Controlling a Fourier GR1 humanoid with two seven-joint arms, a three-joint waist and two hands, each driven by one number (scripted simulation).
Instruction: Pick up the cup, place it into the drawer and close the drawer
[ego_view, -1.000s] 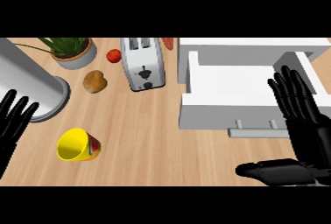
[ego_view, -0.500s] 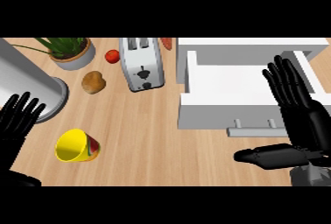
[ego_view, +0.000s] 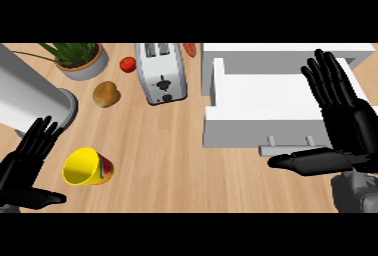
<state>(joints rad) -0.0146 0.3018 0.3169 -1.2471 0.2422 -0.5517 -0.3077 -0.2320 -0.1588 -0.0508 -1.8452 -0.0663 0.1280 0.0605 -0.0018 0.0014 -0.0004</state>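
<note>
A yellow cup (ego_view: 86, 167) stands upright on the wooden counter at lower left, its mouth facing up. My left hand (ego_view: 23, 167) is open just left of the cup, fingers straight, not touching it. The white drawer (ego_view: 266, 95) stands pulled open at the right, its inside bare, with a grey handle (ego_view: 289, 148) on its front. Over the drawer's right side my right hand (ego_view: 344, 125) is open, fingers pointing away and thumb stretched left near the handle.
A silver toaster (ego_view: 162, 72) stands at the back middle. A potato (ego_view: 106, 94), a tomato (ego_view: 128, 63) and a potted plant (ego_view: 77, 59) sit at back left. A grey cylinder (ego_view: 26, 102) rises at the far left edge.
My left hand has come further into view and moved right toward the cup. My right hand has shifted slightly up and left near the drawer handle.
</note>
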